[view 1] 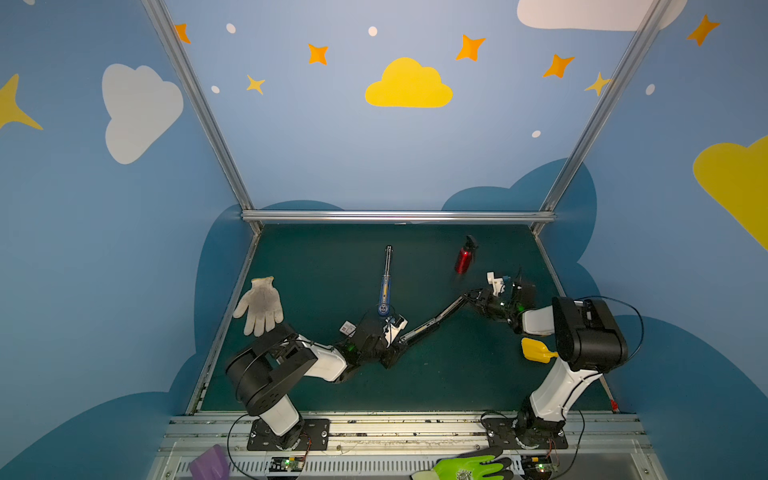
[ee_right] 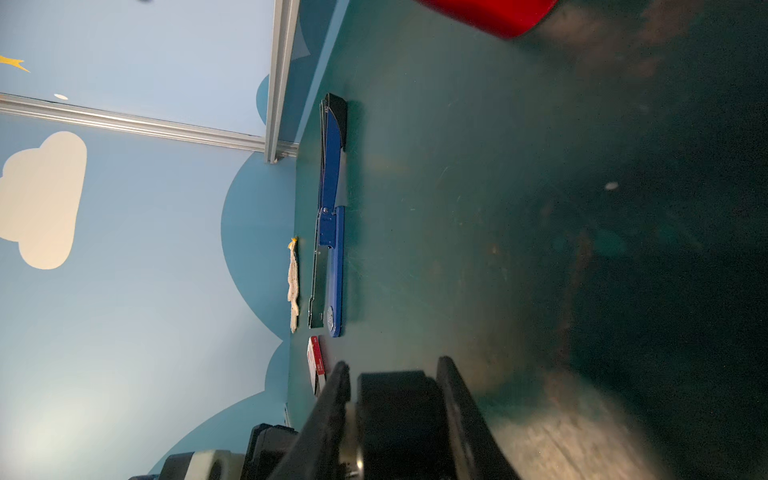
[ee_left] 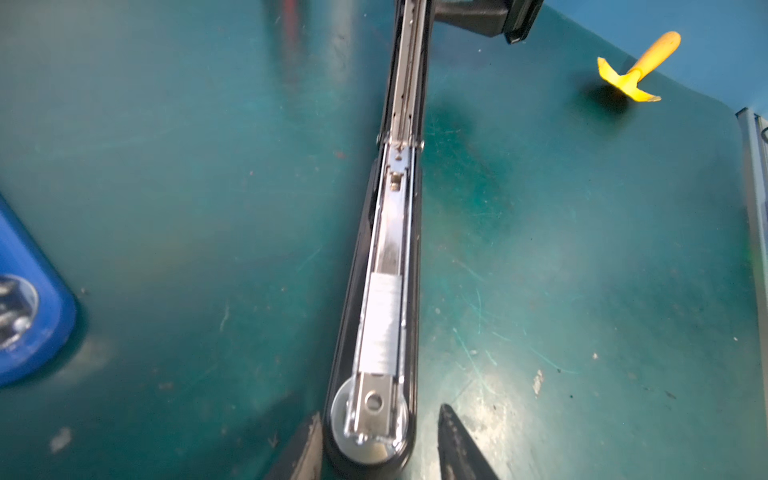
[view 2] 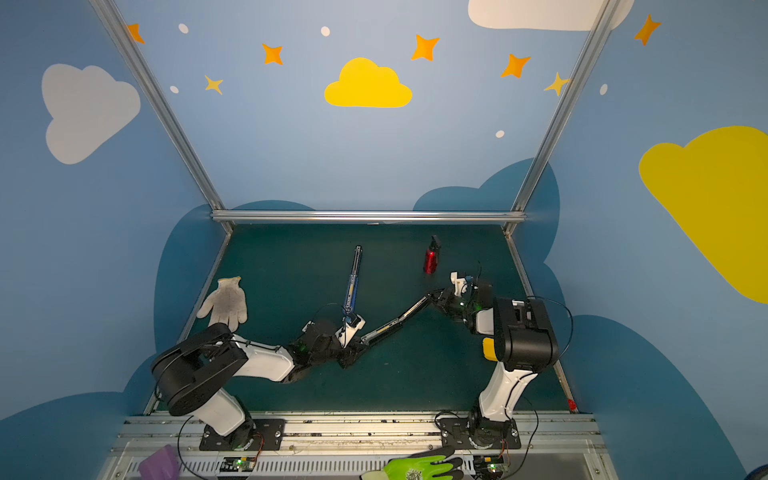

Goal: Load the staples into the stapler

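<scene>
My right gripper (ee_right: pixel 394 363) is clamped on one end of the black stapler (view 1: pixel 433 320). The stapler lies opened out flat on the green table (view 1: pixel 457 374), running slantwise between my two arms. My left gripper (ee_left: pixel 380 411) sits over the stapler's other end, with a finger on each side. One finger (ee_left: pixel 309 444) looks to touch the stapler's edge, and bare table shows between the stapler and the other finger, so this gripper is released, not squeezing.

In the left wrist view a pale strip of staples (ee_left: pixel 380 324) lies in the stapler's metal channel, close to the round end by my left fingers. The box of staples (view 1: pixel 347 329), white with a red mark, lies on the table just beside my left wrist, near the round end of a blue stapler (view 1: pixel 385 284). That blue stapler lies open and flat in the middle of the table, apart from both grippers.

A red bottle (view 1: pixel 463 259) stands toward the back right. A white glove (view 1: pixel 261 305) lies by the left edge, and a yellow scoop (view 1: pixel 536 350) lies beside my right arm.
</scene>
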Robot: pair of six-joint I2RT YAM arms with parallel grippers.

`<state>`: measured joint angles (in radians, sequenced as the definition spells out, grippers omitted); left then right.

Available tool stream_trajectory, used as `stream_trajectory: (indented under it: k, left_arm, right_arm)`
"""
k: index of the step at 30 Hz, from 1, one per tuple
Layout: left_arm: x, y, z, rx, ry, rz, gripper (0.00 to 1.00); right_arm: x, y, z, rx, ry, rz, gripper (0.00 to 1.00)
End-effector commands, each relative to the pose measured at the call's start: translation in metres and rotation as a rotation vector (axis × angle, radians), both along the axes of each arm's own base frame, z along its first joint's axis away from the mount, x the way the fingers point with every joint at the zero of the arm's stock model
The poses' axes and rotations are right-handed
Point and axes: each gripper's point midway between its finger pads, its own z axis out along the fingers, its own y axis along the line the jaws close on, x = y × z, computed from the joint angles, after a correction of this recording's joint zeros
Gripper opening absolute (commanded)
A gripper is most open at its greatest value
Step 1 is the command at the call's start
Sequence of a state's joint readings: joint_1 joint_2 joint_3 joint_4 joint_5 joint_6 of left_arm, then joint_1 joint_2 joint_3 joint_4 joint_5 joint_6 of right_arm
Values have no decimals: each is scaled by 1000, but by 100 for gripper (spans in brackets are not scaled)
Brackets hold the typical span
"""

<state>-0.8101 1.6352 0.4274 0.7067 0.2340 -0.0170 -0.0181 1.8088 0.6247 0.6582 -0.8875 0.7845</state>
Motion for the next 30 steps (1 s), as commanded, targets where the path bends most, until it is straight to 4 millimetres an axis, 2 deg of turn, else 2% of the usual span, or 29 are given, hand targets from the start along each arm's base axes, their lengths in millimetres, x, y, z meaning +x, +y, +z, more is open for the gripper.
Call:
stream_trajectory:
  k: [1, 8, 15, 19, 22, 24, 30]
  left_arm:
    - [6, -7, 9, -14, -36, -18, 41]
    - [4, -8, 6, -6, -19, -38, 31]
    - [6, -12, 7, -6, -20, -49, 11]
    - [7, -14, 12, -16, -34, -46, 4]
    - [8, -17, 15, -31, -39, -46, 4]
    - [9, -19, 16, -39, -44, -49, 4]
    - [12, -22, 27, -71, -74, -48, 4]
  right_arm:
    - [4, 4, 9, 27, -21, 31, 15]
    - [5, 5, 8, 32, -20, 32, 14]
    - [3, 8, 8, 17, -19, 39, 14]
    - [-1, 12, 13, -44, -29, 44, 13]
    - [-9, 18, 20, -131, -46, 51, 12]
    - [-8, 25, 37, -206, -93, 60, 12]
    - [-25, 48, 63, -428, -180, 99, 12]
